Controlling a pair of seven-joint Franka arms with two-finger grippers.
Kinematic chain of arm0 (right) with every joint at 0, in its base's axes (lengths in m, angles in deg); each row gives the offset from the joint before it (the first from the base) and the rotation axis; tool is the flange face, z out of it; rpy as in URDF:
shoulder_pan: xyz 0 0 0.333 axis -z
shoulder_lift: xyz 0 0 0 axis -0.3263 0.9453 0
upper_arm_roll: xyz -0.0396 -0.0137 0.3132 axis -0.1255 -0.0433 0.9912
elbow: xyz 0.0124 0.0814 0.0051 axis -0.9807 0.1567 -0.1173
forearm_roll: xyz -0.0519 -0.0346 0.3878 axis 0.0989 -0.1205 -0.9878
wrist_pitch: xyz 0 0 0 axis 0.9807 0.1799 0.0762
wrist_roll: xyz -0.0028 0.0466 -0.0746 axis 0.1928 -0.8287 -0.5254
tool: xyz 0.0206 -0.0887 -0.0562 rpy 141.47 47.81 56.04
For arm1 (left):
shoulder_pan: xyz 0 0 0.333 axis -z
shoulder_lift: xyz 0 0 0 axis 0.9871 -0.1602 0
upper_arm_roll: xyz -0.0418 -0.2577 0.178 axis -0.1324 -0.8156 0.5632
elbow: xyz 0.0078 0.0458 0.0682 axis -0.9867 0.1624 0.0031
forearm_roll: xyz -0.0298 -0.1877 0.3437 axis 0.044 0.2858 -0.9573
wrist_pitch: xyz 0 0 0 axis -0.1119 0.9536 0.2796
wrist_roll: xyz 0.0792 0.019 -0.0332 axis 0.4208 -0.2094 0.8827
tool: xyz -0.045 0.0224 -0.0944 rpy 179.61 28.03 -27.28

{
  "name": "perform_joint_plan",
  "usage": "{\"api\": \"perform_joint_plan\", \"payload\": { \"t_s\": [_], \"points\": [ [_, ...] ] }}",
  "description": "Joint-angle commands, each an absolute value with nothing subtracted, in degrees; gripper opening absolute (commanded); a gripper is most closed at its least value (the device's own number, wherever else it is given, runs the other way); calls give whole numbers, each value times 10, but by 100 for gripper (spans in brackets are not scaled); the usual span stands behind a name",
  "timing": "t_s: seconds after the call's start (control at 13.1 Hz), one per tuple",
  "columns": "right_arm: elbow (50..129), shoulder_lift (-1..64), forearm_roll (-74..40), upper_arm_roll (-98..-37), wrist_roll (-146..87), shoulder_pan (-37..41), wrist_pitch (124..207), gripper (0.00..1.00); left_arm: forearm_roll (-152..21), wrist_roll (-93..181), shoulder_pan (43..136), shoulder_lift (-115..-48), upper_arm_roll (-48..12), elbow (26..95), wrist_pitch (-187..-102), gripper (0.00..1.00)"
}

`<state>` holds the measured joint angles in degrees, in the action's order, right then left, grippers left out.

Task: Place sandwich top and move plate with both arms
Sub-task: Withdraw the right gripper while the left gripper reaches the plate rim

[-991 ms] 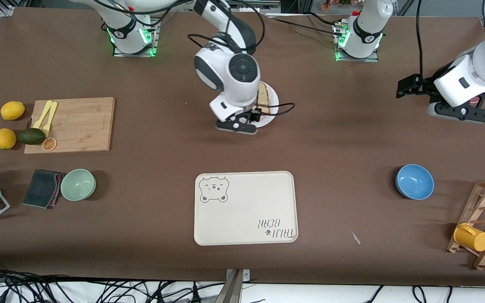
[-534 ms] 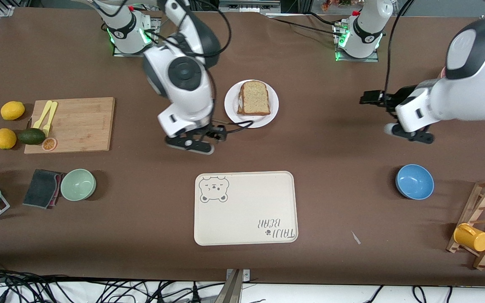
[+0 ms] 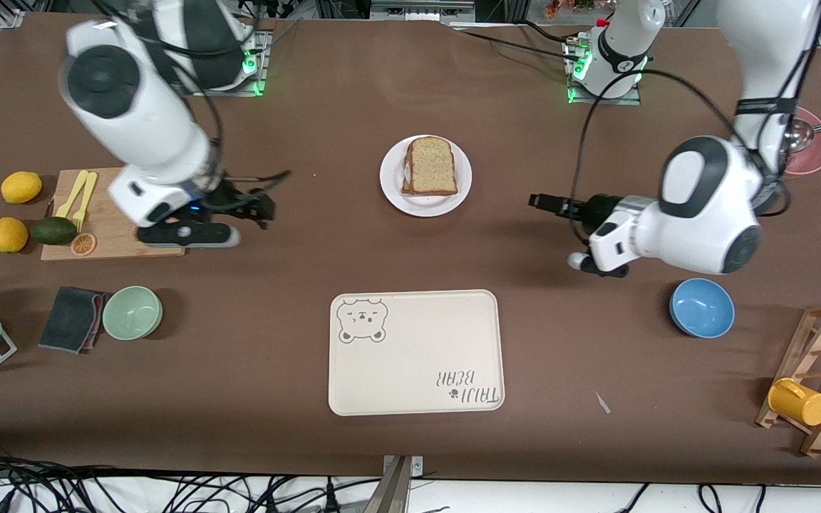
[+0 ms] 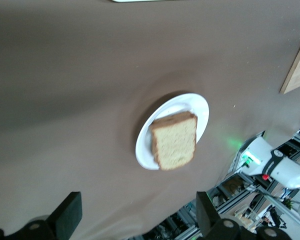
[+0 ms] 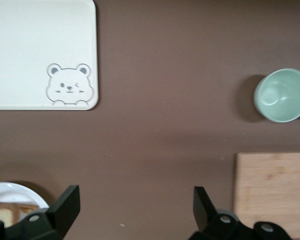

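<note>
The white plate (image 3: 390, 187) sits mid-table, close to the arms' bases. The sandwich top (image 3: 432, 165), a brown speckled slice, lies flat on the stack on the plate. My right gripper (image 3: 262, 208) hangs open and empty over bare table between the cutting board and the plate. My left gripper (image 3: 540, 203) also stands open and empty, over the table beside the plate, toward the left arm's end. The left wrist view shows the plate (image 4: 197, 102) and the sandwich top (image 4: 175, 140) ahead of the left gripper (image 4: 137, 220). In the right wrist view the plate (image 5: 12, 192) shows past the right gripper (image 5: 134, 207).
A cream bear tray (image 3: 416, 353) lies nearer the front camera than the plate. Toward the right arm's end are a cutting board (image 3: 136, 206) with yellow cutlery, lemons, an avocado, a cloth and a green bowl (image 3: 132, 312). A blue bowl (image 3: 701, 307) and a mug rack (image 3: 817, 385) stand toward the left arm's end.
The right arm has swung away from the plate toward the cutting board, uncovering the bread on the plate. The left arm has swung in toward the plate.
</note>
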<state>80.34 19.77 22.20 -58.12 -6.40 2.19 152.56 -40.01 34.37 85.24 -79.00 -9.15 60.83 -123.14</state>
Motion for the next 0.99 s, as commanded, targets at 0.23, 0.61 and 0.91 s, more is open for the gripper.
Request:
{"api": "perform_joint_plan", "payload": {
  "t_s": [0.23,0.61,0.91],
  "points": [
    [877,117,209,-573,-146,130,1528,100,-306,280,853,-809,-120,690,-1311,100],
    [913,44,211,-571,-164,178,1536,100,-181,124,853,-822,-119,784,-1364,99],
    [901,45,211,-592,-166,181,1499,100,-118,25,853,-846,-119,811,-1370,76]
  ]
}}
